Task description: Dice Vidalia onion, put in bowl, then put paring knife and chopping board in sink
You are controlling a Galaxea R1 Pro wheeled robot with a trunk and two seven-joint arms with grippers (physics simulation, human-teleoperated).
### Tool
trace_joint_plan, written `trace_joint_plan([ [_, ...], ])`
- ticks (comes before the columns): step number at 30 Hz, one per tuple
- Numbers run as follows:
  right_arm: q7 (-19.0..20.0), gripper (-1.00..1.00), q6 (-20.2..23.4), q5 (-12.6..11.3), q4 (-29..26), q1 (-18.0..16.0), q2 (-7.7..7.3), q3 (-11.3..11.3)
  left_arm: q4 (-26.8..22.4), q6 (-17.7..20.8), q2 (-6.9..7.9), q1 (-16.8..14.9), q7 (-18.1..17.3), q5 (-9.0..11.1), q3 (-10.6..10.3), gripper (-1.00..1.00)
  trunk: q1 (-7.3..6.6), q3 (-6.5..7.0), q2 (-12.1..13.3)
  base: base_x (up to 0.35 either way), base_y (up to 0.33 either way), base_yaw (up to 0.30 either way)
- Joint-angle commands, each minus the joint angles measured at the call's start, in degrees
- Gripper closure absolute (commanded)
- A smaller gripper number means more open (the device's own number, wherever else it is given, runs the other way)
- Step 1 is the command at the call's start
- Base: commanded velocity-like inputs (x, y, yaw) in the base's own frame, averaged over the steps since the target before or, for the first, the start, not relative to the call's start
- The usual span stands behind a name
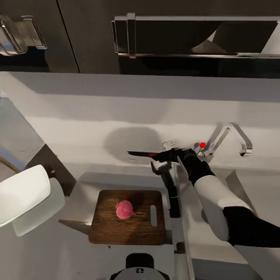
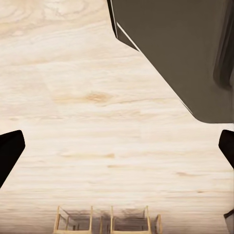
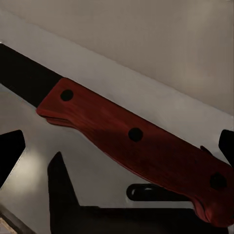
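Observation:
The paring knife (image 1: 140,154) lies at the back of the countertop (image 1: 77,252), dark blade pointing left. My right gripper (image 1: 163,156) is open around its red-brown handle (image 3: 139,141), one finger on each side, not closed on it. The pink-red onion (image 1: 125,210) sits whole on the dark brown chopping board (image 1: 112,229) in front of me. A glossy white squarish shape, apparently the bowl (image 1: 21,198), is cut off by the left edge. The sink (image 1: 264,182) lies under my right arm. My left gripper (image 2: 117,146) is open and empty over pale wooden floor.
The chrome tap (image 1: 230,136) with its red knob (image 1: 202,145) stands just behind my right wrist. Black upper cabinets (image 1: 194,39) hang above the pale backsplash. A dark cabinet side (image 2: 180,53) and wooden frames (image 2: 105,219) on the floor show in the left wrist view.

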Motion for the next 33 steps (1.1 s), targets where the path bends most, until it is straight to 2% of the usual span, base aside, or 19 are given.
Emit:
trace_joint_plan([
  [1,0.33,-1.00,0.22,0.52,-0.10,-0.02,0.01,-0.04,0.02,0.17,-0.02,-0.04,0.05,0.56,-0.50,-1.00,0.03,-0.12,-0.10,0.000,0.000,0.066],
  [33,0.24,-1.00,0.20,0.70,0.08,0.06,-0.64,-0.12,0.02,0.17,-0.02,-0.04,0.05,0.56,-0.50,-1.00,0.03,-0.18,-0.10,0.000,0.000,0.004],
])
